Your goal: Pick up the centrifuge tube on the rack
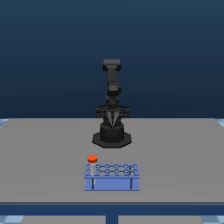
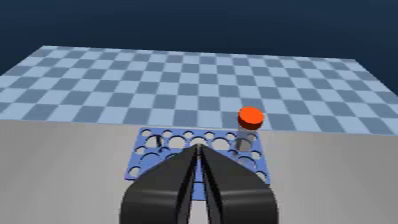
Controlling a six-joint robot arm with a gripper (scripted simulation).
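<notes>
A: Where does the centrifuge tube (image 1: 92, 163) stand?

B: It stands upright in a hole at one corner of the rack (image 1: 112, 176), on the near row, at the exterior view's left end. Its orange-red cap (image 1: 92, 159) rises clear above the rack's top plate, and the whitish body below it shows best in the wrist view, where the tube (image 2: 248, 129) sits in a corner hole of the blue plate (image 2: 142, 152).

A: And the rack itself?

B: It is a low light-blue piece with rows of round holes on top and thin posts at the open sides, resting on the grey table (image 1: 40, 155) near the edge closest to the exterior camera. Beyond the table the wrist view shows a blue checkered floor (image 2: 160, 85).

A: What of the arm?

B: The dark arm (image 1: 112, 95) stands on its base (image 1: 112, 136) farther back on the table, well apart from the rack. The gripper (image 1: 112, 120) hangs point-down in front of the arm, above the base.

A: Are its fingers apart?

B: No, the two dark fingers (image 2: 169, 180) lie together, with only a thin slit between their tips, and nothing is held between them. In the wrist view the gripper (image 2: 199, 148) points toward the rack, with the tube off to one side of its tips and not touching them
</notes>
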